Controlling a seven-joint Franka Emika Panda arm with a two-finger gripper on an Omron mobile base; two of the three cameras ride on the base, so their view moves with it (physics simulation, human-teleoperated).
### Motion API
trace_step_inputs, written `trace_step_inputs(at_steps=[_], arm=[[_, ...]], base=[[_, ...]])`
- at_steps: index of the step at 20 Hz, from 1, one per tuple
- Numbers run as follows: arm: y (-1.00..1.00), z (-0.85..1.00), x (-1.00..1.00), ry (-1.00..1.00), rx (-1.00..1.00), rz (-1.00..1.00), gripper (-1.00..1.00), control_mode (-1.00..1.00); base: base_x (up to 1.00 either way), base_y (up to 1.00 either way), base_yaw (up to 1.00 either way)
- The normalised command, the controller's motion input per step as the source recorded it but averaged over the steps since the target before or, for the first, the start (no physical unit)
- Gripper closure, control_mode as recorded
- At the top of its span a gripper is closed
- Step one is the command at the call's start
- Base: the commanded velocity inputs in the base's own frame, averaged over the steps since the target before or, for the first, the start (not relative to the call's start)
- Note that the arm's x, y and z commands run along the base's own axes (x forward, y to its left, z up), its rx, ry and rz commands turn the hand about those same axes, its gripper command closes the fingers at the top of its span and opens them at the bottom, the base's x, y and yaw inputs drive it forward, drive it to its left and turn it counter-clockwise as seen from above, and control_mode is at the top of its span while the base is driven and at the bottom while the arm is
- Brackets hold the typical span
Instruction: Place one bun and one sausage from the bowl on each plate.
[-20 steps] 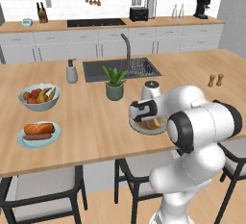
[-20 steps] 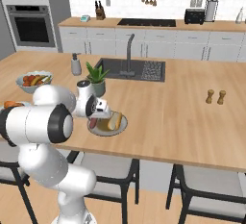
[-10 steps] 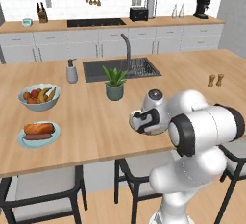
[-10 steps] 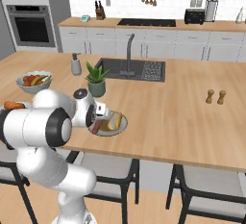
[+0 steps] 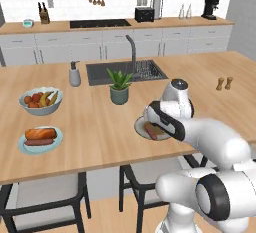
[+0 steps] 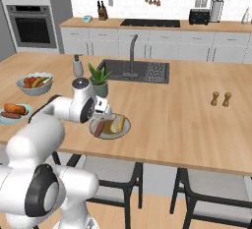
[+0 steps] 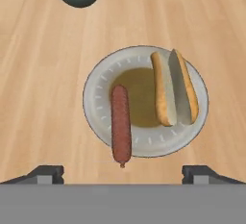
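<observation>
Olive plate with pale rim lies on the wooden surface, directly ahead of the fingers in the hand view and centred between the two tips. A sausage lies on its left part, one end overhanging the rim toward the fingers. A split bun lies on the right part, beside the sausage, not touching it.

Fingers spread wide, one tip at each bottom corner of the hand view. Nothing between them; no contact with plate, sausage or bun.

Left base view: gripper hangs just over the olive plate, near the front edge of the surface. Blue plate sits well apart to the left, carrying a bun and a sausage. Fruit bowl behind it. Potted plant just behind the olive plate.
</observation>
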Motion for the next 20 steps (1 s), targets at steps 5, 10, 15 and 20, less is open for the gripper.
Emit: trace_step_inputs(at_steps=[5, 10, 15, 20], arm=[[-0.01, 0.99, -1.0, 0.32, 0.08, 0.0, -1.0, -1.0], [0.2, 0.6, -1.0, 0.4, 0.03, 0.0, -1.0, -1.0], [0.77, 0.13, -1.0, 0.3, 0.0, 0.08, -1.0, -1.0], [0.82, 0.0, -1.0, 0.03, -0.06, 0.12, -1.0, -1.0]], base=[[0.0, 0.0, 0.0], [0.0, 0.0, 0.0], [0.0, 0.0, 0.0], [0.0, 0.0, 0.0]])
